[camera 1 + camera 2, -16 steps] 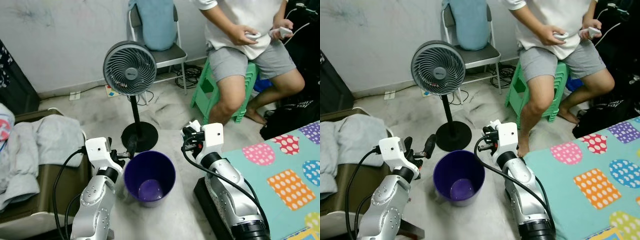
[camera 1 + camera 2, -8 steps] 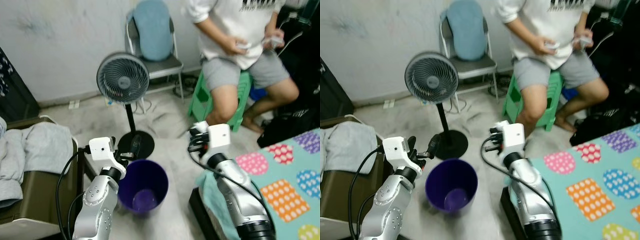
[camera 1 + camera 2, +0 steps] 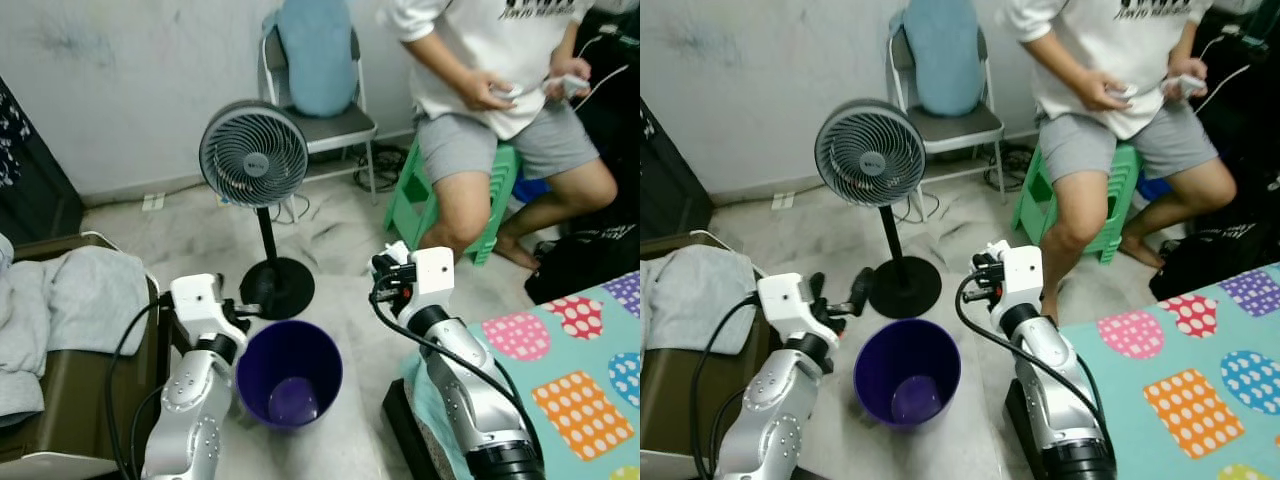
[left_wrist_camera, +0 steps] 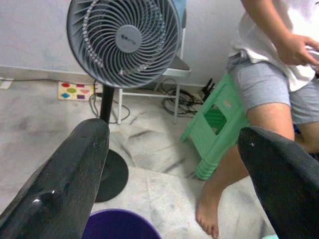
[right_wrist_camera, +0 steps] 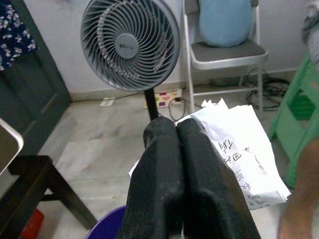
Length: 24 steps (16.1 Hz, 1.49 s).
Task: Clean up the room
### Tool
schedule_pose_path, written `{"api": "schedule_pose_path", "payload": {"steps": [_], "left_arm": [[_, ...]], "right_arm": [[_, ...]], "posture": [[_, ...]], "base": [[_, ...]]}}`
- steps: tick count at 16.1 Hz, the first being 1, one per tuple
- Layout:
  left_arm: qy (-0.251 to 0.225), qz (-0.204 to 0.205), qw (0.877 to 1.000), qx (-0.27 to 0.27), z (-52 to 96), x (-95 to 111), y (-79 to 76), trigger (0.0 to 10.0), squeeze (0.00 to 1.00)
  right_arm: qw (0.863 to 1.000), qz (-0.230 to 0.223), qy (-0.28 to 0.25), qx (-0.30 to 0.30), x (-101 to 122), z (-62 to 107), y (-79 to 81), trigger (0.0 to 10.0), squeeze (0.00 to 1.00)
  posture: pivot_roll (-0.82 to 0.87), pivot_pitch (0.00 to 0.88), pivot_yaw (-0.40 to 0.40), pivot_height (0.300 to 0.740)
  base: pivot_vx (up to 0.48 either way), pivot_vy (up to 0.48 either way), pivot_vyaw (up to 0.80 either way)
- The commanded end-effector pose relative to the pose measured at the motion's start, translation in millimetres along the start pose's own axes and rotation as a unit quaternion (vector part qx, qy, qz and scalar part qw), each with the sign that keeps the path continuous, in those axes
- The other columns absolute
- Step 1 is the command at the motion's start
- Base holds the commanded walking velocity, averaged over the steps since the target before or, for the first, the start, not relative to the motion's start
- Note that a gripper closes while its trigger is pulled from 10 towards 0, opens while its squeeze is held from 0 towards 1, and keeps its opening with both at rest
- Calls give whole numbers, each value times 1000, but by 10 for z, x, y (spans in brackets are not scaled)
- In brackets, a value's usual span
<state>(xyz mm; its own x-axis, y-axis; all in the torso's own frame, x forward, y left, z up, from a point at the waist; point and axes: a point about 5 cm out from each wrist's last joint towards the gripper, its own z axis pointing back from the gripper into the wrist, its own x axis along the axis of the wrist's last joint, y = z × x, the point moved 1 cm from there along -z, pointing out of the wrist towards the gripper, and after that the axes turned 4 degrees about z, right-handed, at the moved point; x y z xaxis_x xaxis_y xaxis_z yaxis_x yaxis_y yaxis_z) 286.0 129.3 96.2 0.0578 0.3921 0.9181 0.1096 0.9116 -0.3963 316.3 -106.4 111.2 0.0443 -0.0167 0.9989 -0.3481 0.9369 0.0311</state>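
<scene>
— What do you have in front of you?

— I'm looking down at a round purple plastic bin (image 3: 289, 373), smooth-walled and tapering toward its base, standing on the pale marbled floor (image 3: 190, 225) between my two arms. Nothing lies in its bottom.

— And the tools?

— My left tool (image 4: 174, 164) hangs released, its two glossy rounded black fingers (image 4: 67, 174) spread wide, just at the bin's nine o'clock rim. My right tool (image 5: 177, 130) is clenched on a crumpled white sheet of paper (image 5: 234, 142) with handwriting on it, fingers pressed flat together, held above the floor at the bin's two o'clock.

— What else is around?

— At the bin's twelve o'clock stands a grey pedestal fan (image 3: 253, 154), its round slatted grille on a thin black pole with a flat disc base. Behind it is a folding metal chair (image 3: 335, 125) with a soft blue cushion (image 3: 315, 55) on it. At two o'clock a person (image 3: 500, 90) in a white shirt and grey shorts sits on a green plastic stool (image 3: 420, 195). Grey crumpled cloth (image 3: 75, 300) lies at nine o'clock, and a teal mat with dotted coloured patches (image 3: 570, 360) at four o'clock.
</scene>
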Motion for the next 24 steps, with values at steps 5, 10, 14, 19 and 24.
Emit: {"api": "schedule_pose_path", "payload": {"steps": [5,10,14,19,24], "left_arm": [[4,3,1000,5,-7,-14,-7,10000,0],[3,8,1000,3,-13,-7,-18,10000,0],[4,11,1000,-12,-9,-8,-50,10000,0],[2,14,1000,-28,-1,-2,-86,10000,0],[2,15,999,-33,3,-3,-97,10000,0]], "right_arm": [[1000,18,-12,16,43,-6,69,10000,0],[1000,16,-11,13,34,-4,61,10000,0],[1000,11,-10,10,27,-5,55,10000,0],[1000,11,-9,9,23,-6,52,10000,0],[1000,12,-9,8,19,-4,50,10000,0]], "posture": [[-58,73,38,740],[-60,79,39,740],[-59,81,39,740],[-60,80,40,740],[-60,79,40,740]], "base": [[0,0,480],[0,0,800],[0,0,400],[0,0,0],[214,0,0]]}}
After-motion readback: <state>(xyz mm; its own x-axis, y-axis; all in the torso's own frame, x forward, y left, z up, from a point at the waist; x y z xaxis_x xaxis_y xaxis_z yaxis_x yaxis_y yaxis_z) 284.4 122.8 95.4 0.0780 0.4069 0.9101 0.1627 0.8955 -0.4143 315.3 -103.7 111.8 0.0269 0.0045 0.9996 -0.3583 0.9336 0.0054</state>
